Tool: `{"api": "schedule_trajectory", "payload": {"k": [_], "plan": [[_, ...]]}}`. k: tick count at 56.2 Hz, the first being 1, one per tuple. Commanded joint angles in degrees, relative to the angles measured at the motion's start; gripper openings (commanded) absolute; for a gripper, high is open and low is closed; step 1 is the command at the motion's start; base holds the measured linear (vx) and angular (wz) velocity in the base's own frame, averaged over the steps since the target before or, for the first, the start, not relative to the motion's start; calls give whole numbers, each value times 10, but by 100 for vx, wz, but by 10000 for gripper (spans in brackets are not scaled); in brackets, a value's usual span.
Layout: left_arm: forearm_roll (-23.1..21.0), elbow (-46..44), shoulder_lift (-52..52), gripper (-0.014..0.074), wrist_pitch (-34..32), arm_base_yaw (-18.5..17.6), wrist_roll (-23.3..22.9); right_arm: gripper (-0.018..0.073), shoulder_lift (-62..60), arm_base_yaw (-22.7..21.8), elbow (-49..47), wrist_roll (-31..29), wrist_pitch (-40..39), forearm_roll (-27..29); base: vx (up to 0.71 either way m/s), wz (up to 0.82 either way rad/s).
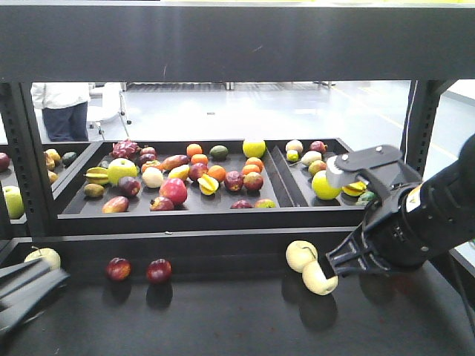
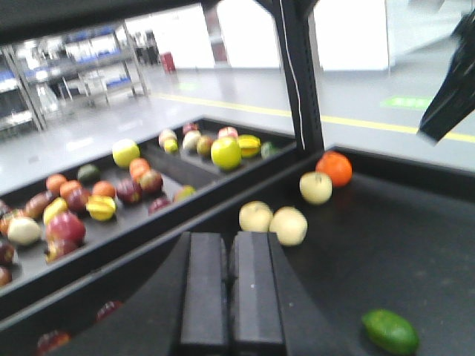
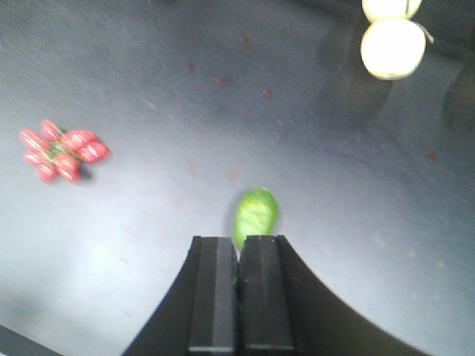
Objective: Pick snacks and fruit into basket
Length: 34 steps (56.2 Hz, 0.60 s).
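Fruit lies loose on the dark bench (image 1: 223, 319) and heaped in the black tray (image 1: 185, 213) on the shelf behind it. At far left, my left gripper (image 2: 228, 241) is clenched, its pads pressed together on nothing. Near it I see a pale apple (image 1: 43, 256), then two red apples (image 1: 118, 268) side by side. Further right, two cream apples (image 1: 300, 256) touch each other, just beside my right gripper (image 3: 237, 241), which is also clenched and empty. My right wrist camera shows a green fruit (image 3: 256, 213) on the bench right at its fingertips; I cannot tell whether they touch. A red bunch (image 3: 61, 150) lies well apart, toward the left of that view.
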Motion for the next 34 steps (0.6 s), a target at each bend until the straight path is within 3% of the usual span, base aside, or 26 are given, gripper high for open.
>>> {"api": "schedule_trajectory", "payload": {"k": [1,18,25,34], "plan": [[-5,-56,53,1,-29,7,-7,0,-37,-3,-18,2,-33,4,0,0],[-4,-254,197,3,88,68,-68,0,-99,-3,-18,1,-32,28,0,0],[0,-309,256,3,166,79,-52,0,-118,-3,-18,1,-24,28,0,0],[-19,-334,338,3,248,79,4,0,-134,-3,-17,1,-11,27,0,0]]}}
